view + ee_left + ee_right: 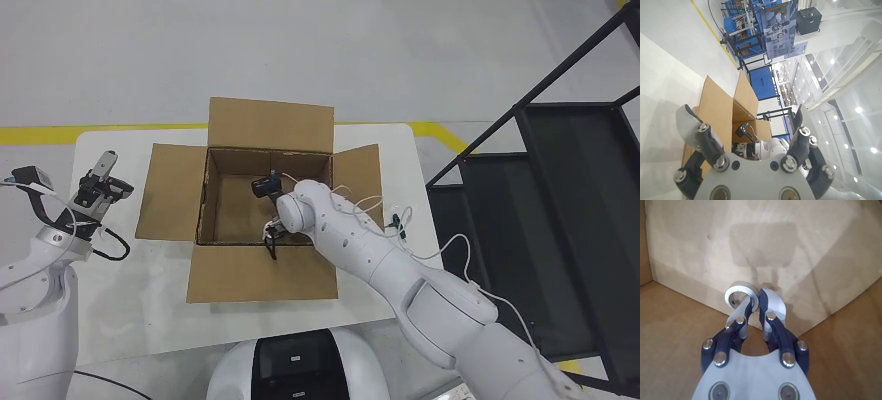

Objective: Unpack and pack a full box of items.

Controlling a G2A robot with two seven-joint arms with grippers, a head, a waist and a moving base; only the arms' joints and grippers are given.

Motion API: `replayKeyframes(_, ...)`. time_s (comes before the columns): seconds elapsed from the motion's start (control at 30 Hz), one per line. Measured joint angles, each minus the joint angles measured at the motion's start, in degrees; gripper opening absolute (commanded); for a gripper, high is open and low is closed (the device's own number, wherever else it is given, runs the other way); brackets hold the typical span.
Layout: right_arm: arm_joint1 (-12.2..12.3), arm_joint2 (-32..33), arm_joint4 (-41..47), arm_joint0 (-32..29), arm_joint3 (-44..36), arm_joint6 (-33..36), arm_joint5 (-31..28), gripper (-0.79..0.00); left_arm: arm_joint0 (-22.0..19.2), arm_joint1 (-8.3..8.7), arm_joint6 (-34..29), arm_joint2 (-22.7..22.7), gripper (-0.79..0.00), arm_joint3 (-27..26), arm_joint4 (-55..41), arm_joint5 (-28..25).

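An open cardboard box [170,205] stands in the middle of the white table, its flaps folded outward. My right arm is down inside it, and my right gripper [755,301] is shut on the rim of a silver metal ring [734,294], one finger inside the ring and one outside, just above the box floor by a side wall. In the top view the right gripper [270,238] sits near the box's front wall. My left gripper [742,117] is open and holds nothing, raised over the table's left edge [103,172], outside the box [745,98].
The table [120,300] has bare room to the left and front of the box. A black metal staircase [540,190] stands close on the right. A yellow floor line [100,128] runs behind the table.
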Motion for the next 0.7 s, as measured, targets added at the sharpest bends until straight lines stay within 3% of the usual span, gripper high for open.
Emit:
replayKeyframes(0.37,-0.2,2.1,-0.3,0.2,-2.2,-2.5,3.4,-0.785,0.0,0.00,0.0,0.0,0.000,0.0,0.0,0.0)
replayKeyframes(0.57,2.0,6.6,-1.9,-3.2,-12.2,-3.0,6.1,-0.785,0.0,0.00,0.0,0.0,0.000,0.0,0.0,0.0)
replayKeyframes(0.7,4.5,12.4,-3.3,-9.4,-23.7,-5.2,7.7,-0.785,0.0,0.00,0.0,0.0,0.000,0.0,0.0,0.0)
